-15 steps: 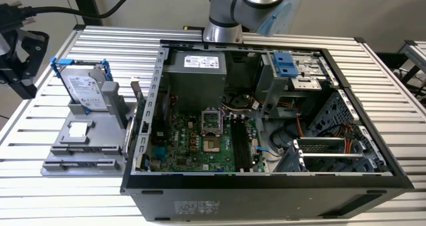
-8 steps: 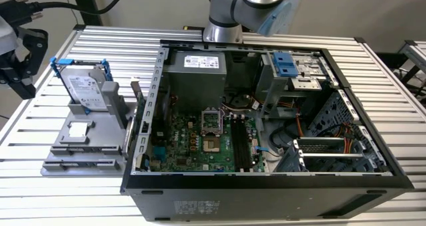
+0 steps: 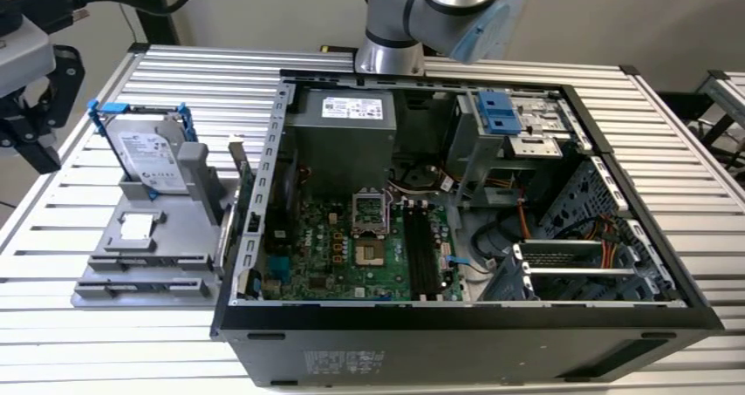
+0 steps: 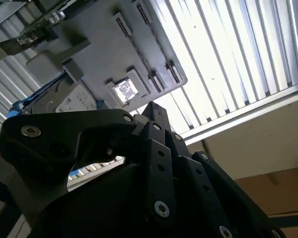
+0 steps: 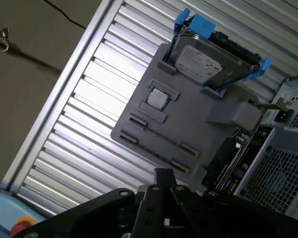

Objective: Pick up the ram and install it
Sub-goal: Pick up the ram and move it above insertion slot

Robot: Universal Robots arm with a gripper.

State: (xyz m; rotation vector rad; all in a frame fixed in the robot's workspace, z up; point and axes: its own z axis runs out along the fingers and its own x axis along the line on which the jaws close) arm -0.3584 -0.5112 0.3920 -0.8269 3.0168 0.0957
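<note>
My gripper [image 3: 35,138] hangs at the exterior view's left edge, above the table and to the left of the grey holder [image 3: 174,229]. Its black linkage fills the foreground in both wrist views [image 4: 151,111] [image 5: 164,176], which look down on the holder. A thin dark line runs along the holder's long groove [image 5: 159,134]; I cannot tell whether that is the ram. The open computer case [image 3: 256,238] lies to the holder's right, and the motherboard's long black memory slots [image 3: 421,255] show inside it.
A silver hard drive in a blue bracket [image 3: 146,155] stands at the holder's back, with a small square chip [image 5: 156,99] in front of it. A circuit card with a metal bracket [image 5: 233,158] stands between holder and case. The table [image 3: 105,343] is slatted aluminium.
</note>
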